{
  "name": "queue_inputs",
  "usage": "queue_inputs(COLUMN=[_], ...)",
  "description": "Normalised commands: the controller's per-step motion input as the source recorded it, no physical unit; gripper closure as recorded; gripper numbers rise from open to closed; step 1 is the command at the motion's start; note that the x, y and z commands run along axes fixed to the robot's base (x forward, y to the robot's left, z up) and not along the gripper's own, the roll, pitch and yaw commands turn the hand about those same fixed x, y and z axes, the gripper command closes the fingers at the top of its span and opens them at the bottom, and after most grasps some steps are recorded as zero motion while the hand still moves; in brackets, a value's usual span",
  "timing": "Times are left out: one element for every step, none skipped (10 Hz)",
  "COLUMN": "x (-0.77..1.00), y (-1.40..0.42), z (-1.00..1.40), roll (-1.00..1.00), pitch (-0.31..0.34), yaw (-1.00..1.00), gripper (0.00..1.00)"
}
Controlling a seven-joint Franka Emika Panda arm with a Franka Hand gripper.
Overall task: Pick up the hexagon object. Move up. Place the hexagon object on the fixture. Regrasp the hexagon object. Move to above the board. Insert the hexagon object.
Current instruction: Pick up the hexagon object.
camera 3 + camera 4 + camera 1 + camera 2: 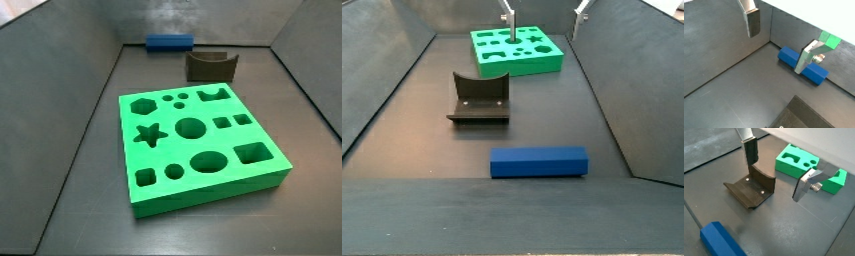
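Gripper [774,170] mine, fingers spread wide, empty, high above the floor. Long blue hexagonal bar [540,162] lies flat, well apart, beyond the dark notched fixture [478,98], long axis crosswise.

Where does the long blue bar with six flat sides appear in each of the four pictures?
Wrist view: the long blue hexagonal bar lies on the floor by the wall, behind one silver finger.
Wrist view: only one end of the bar shows, at the picture's edge.
Side view: the bar lies at the far wall.
Side view: the bar lies nearest the camera.
Shared landmark: the dark notched fixture, always in view.
The open gripper hangs above, empty.
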Motion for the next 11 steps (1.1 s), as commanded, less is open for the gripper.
queue_inputs(x=[-0.41, -0.28, -0.21, -0.09, 0.00, 0.00, 0.01, 0.17, 0.27, 0.28, 0.29], y=[0.27, 0.35, 0.17, 0.23, 0.27, 0.26, 0.28, 0.32, 0.39, 0.40, 0.27], z=[-0.03, -0.13, -0.12, -0.08, -0.09, -0.08, -0.09, -0.11, -0.14, -0.20, -0.23], roll=[-0.12, -0.02, 0.00, 0.00, 0.00, 0.00, 0.00, 0.00, -0.01, 0.00, 0.00], pitch=[-0.183, -0.114, -0.106, -0.110, -0.053, -0.054, -0.036, -0.003, 0.000, 0.000, 0.000], yaw=[-0.37, -0.47, -0.72, -0.68, -0.69, -0.71, -0.69, -0.67, -0.59, -0.58, -0.71], gripper=[0.00, 0.00, 0.00, 0.00, 0.00, 0.00, 0.00, 0.00, 0.00, 0.00, 0.00])
